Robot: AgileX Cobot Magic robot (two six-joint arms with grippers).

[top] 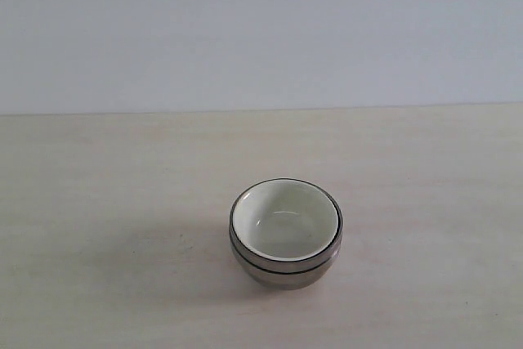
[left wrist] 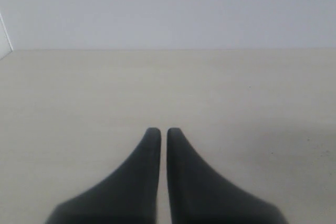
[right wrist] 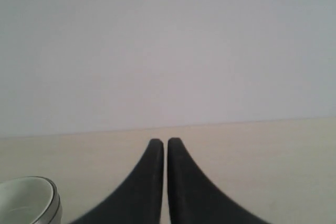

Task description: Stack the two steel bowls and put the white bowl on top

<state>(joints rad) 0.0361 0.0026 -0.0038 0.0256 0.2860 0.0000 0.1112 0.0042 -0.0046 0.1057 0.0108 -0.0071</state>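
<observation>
Nesting atop the steel bowls (top: 282, 274), white bowl (top: 284, 222) seemingly clears right gripper (right wrist: 165, 142).

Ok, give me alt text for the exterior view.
A white bowl sits nested inside stacked steel bowls near the middle of a pale table, against a plain light wall.

A white bowl (top: 285, 220) sits nested upright in the steel bowls (top: 282, 277), all forming one stack on a pale, wood-grained surface (top: 98, 202), slightly right of centre and toward the near edge. A dark line rings the stack's shiny side. A soft shadow falls to its left. A plain light wall (top: 261, 30) rises behind.
</observation>
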